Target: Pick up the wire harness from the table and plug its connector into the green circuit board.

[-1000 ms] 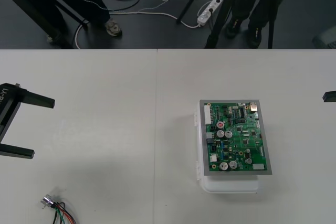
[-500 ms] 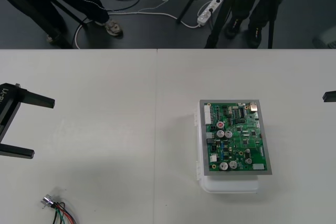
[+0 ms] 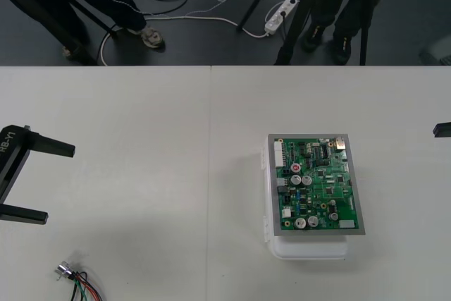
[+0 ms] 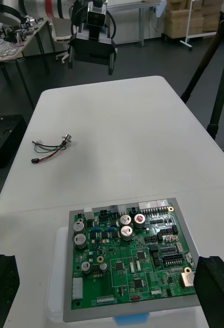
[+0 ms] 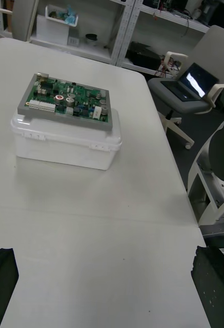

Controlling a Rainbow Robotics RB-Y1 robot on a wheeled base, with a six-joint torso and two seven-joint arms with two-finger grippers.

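Task not yet started. The thin red, black and green wire harness (image 3: 76, 281) lies on the tabletop (image 3: 155, 118), well apart from the green circuit board (image 3: 317, 185). Left end effector (image 3: 58, 182) and right end effector (image 4: 109, 292): spread, empty.

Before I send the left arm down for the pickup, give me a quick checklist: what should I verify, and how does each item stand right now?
1. Left hand open: ok, fingers wide apart.
2. Left hand above the wire harness: not ok, the harness lies apart from it, nearer the robot's edge of the table.
3. Black plug exposed: ok, at the wires' end, nothing on it.
4. Green circuit board sitting on its white base: ok.
5. Which board connector takes the plug: cannot tell.
6. Right hand out of the way: ok, open, at the table's right edge.
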